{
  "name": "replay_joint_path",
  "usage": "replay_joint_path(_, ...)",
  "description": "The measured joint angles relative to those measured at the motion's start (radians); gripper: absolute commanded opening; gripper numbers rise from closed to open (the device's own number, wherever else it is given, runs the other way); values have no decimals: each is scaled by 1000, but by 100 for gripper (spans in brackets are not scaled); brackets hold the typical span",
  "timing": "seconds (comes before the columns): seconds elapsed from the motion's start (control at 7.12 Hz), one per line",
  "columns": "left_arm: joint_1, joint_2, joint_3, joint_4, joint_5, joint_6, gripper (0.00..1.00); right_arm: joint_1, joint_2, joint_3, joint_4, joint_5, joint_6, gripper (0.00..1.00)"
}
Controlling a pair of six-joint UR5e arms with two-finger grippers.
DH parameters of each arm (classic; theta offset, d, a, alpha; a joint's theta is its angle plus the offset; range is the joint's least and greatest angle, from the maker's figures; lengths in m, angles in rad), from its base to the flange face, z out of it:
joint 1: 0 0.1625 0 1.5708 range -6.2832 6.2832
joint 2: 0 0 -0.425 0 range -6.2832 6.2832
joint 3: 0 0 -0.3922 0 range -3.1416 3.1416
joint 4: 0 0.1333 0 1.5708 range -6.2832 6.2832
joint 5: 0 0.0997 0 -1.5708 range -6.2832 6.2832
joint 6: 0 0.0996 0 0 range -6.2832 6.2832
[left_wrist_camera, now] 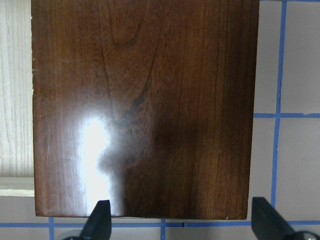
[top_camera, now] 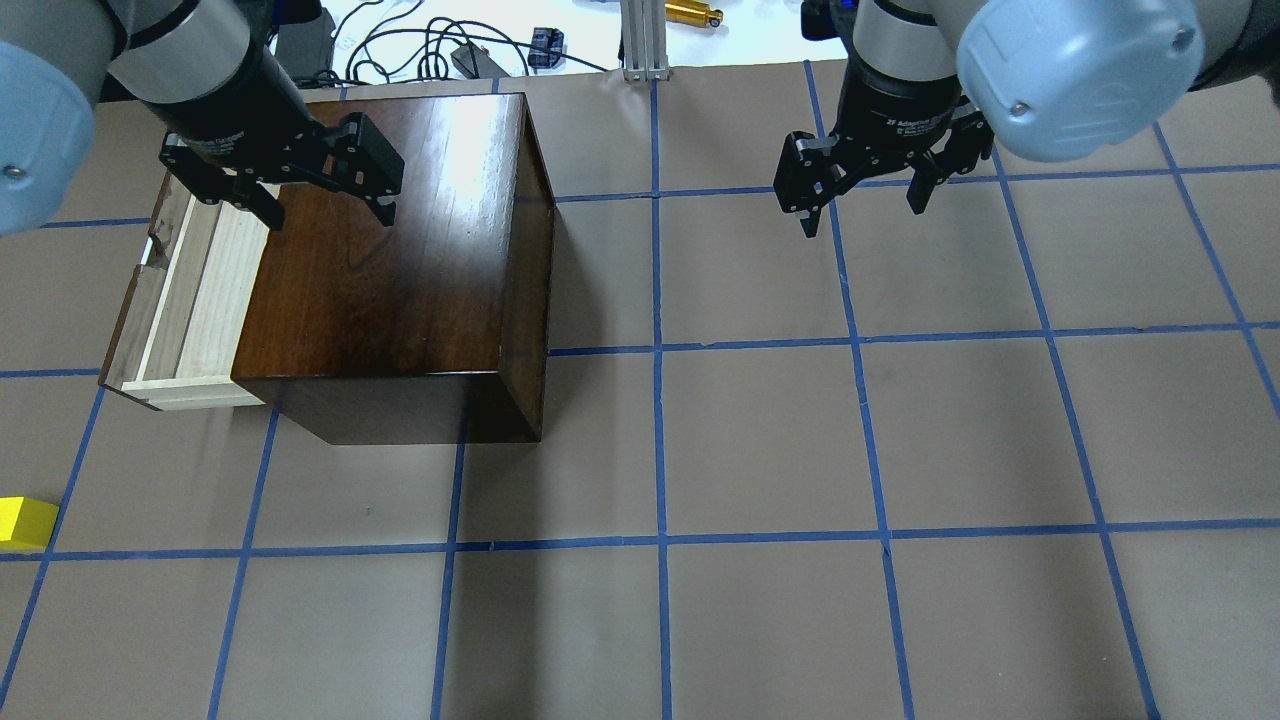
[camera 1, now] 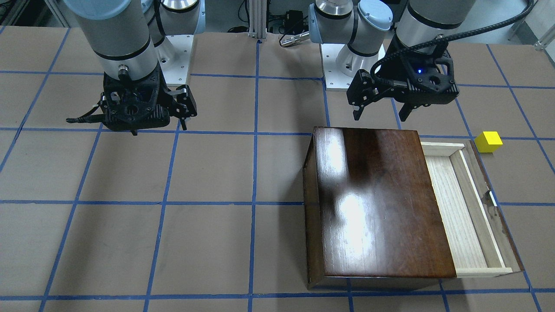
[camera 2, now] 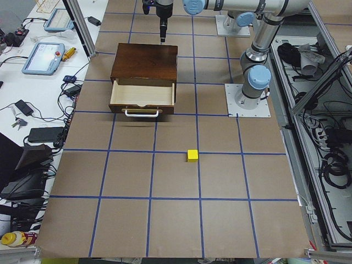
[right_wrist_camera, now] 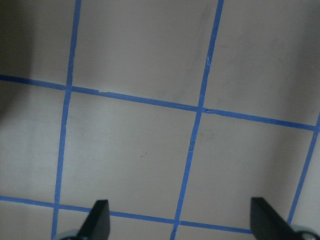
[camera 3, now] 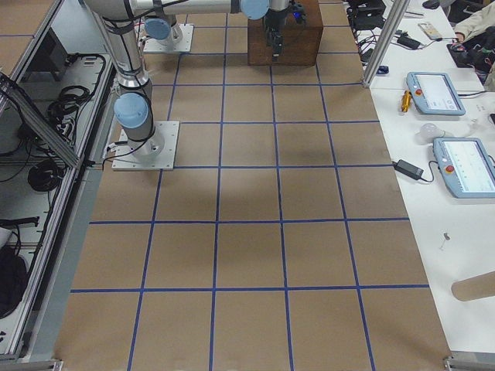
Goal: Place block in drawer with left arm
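The yellow block (camera 1: 488,141) lies on the table just outside the drawer's front, near its robot-side corner; it also shows at the overhead view's left edge (top_camera: 22,522) and in the exterior left view (camera 2: 192,155). The drawer (camera 1: 459,208) (top_camera: 190,300) is pulled out of the dark-brown box (camera 1: 373,199) (top_camera: 390,260) and its pale tray is empty. My left gripper (top_camera: 330,212) (camera 1: 381,116) hovers open and empty above the box's top (left_wrist_camera: 145,100), with a strip of the drawer (left_wrist_camera: 15,100) beside it. My right gripper (top_camera: 860,212) is open and empty above bare table.
Brown table paper with a blue tape grid (top_camera: 660,350) covers the surface. The arm base plates (camera 1: 347,69) stand at the robot's side. Cables and small devices (top_camera: 470,50) lie past the far edge. Tablets (camera 3: 437,81) sit on a side bench.
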Motion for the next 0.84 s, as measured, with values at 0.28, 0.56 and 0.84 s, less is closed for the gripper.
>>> replay_joint_path(0.28,97,20,0,-28,2,163,100,0,0,0,0,0,-1,100)
replay_joint_path(0.56,226,39,0,-55,3,325,100,0,0,0,0,0,0,100)
replay_joint_path(0.84,382,45,0,-90,2,543,100,0,0,0,0,0,0,100)
